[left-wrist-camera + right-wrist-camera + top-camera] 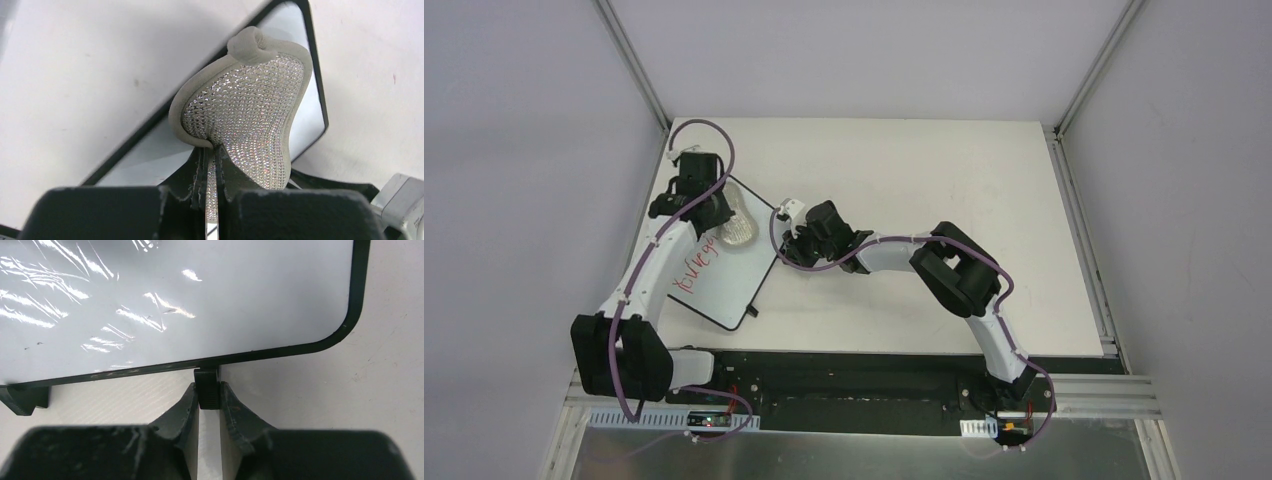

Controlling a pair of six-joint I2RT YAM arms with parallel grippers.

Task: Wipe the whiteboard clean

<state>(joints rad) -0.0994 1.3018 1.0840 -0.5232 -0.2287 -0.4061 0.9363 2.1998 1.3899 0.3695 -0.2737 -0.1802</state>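
Red handwriting (pixel 692 268) is sitting on the near half of the whiteboard (pixel 724 285), which is lying flat and skewed on the left side of the table (pixel 924 180), partly under the left arm. The right gripper (pixel 207 390) is reaching in from the side, its jaws pinching a small black foot (pixel 206 382) on the board's frame (a steadying hold, by the look of it). Further off, the left gripper (pixel 212 157) is clamping one edge of the grey sparkly pad (pixel 245 105) over the board's far corner, where the face looks unmarked; whether the pad is touching cannot be told. To wipe well, I judge the pad should be pressing flat and drawing back toward the writing in overlapping strokes, the right hold resisting the drag. The frame's rim is a likely snag. Open tabletop is lying beyond and to the right, while the table's left edge is running close beside the board.
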